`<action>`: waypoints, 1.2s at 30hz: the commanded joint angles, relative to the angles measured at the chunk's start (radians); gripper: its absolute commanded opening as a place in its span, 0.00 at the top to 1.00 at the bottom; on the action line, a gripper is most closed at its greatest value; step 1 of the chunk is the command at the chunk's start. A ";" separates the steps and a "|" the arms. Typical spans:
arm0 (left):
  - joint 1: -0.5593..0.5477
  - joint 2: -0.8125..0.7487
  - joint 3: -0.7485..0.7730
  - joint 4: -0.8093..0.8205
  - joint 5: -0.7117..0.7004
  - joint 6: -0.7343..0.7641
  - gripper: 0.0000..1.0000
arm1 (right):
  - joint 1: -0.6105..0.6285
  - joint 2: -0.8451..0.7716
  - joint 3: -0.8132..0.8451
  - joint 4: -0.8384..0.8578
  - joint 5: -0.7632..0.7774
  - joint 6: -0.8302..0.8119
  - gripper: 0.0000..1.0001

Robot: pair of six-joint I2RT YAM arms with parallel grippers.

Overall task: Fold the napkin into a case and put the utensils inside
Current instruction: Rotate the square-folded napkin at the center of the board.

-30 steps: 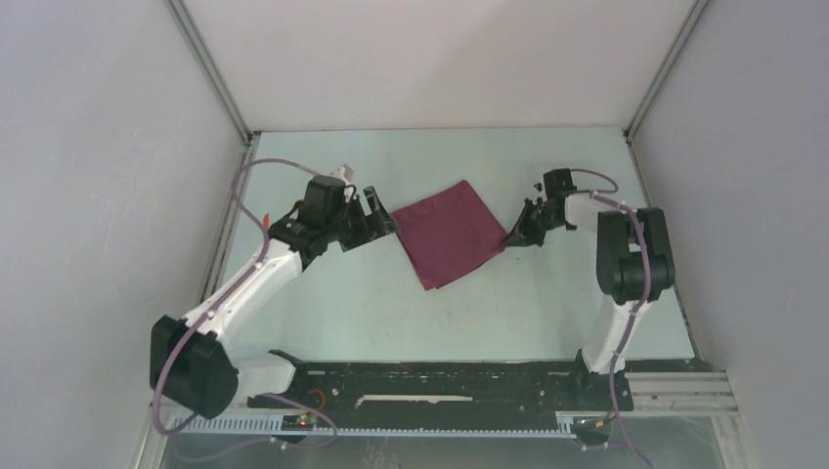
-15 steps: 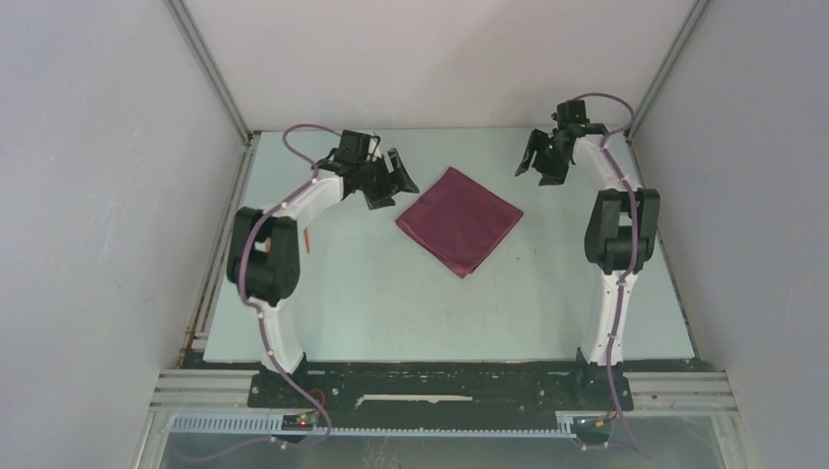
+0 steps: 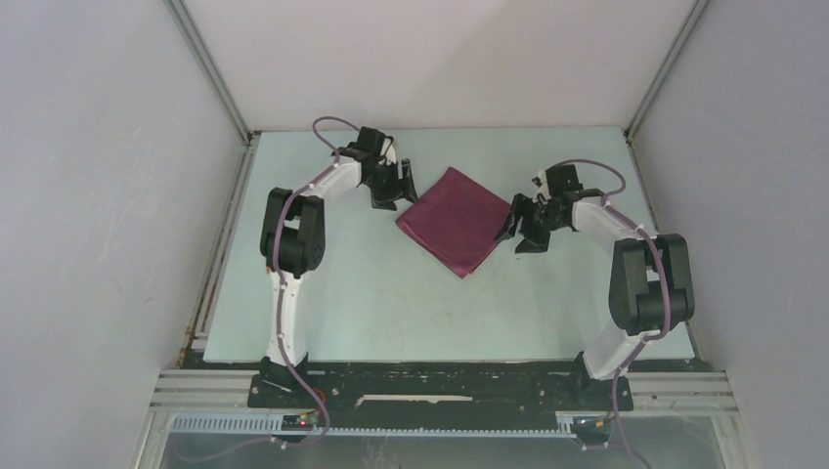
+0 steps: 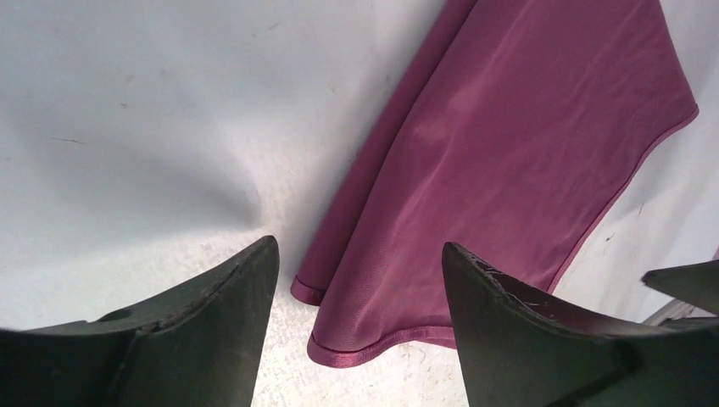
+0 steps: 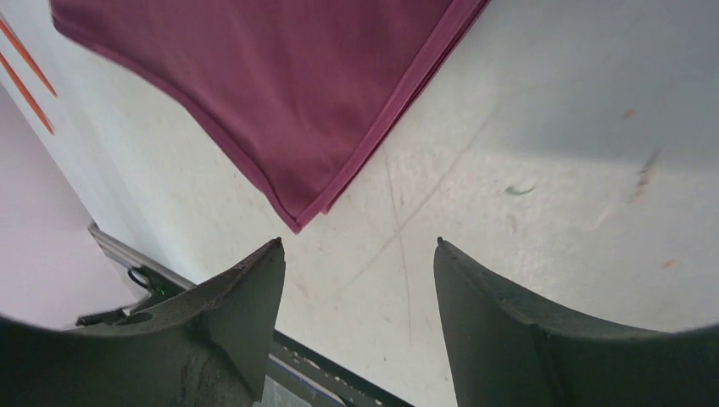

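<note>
Sheeny maroon napkin [image 3: 458, 221] folded square, hemmed edges, left tool [image 3: 397, 194], right tool [image 3: 518, 237], both spread wide, empty

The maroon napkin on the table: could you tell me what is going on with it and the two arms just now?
The napkin lies flat on the table as a folded square, turned like a diamond, with at least two layers showing at its edges. The left gripper hovers open at its left corner and the right gripper hovers open at its right corner; neither holds it. The fold into a long narrow pouch is not yet done.
</note>
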 commanded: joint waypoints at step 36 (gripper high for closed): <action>-0.166 -0.766 -1.221 0.784 -0.063 -0.706 0.29 | -0.078 -0.194 -0.388 0.192 -0.044 0.341 0.26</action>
